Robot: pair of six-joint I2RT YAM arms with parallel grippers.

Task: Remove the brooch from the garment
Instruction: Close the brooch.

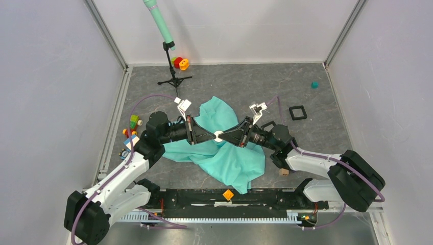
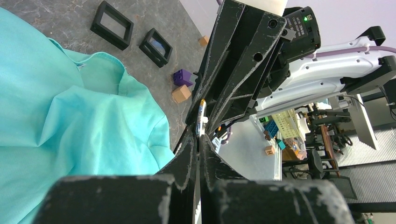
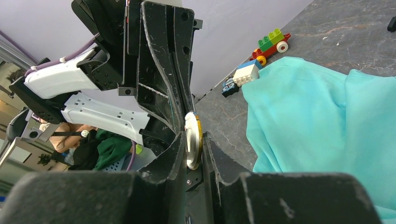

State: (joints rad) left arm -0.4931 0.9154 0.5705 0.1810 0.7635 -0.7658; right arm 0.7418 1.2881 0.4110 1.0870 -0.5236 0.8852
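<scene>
The garment (image 1: pixel 224 153) is a turquoise T-shirt lying crumpled mid-table, also seen in the left wrist view (image 2: pixel 70 130) and the right wrist view (image 3: pixel 322 121). The brooch (image 1: pixel 218 136) is a small white disc with a gold rim, held in the air above the cloth and apart from it. My right gripper (image 3: pixel 194 140) is slightly open around the brooch (image 3: pixel 192 140), a pad to each side. My left gripper (image 2: pixel 200 137) meets it tip to tip, jaws shut, and the brooch's thin edge (image 2: pixel 202 116) runs into its tips.
Black square frames (image 1: pixel 297 112) (image 2: pixel 111 24) lie right of the garment, with a purple block (image 2: pixel 183 77) and a wooden block (image 1: pixel 283 172). Toy bricks (image 1: pixel 131 127) sit at the left. A stand with a green pole (image 1: pixel 171 66) and a teal cube (image 1: pixel 314 84) are at the back.
</scene>
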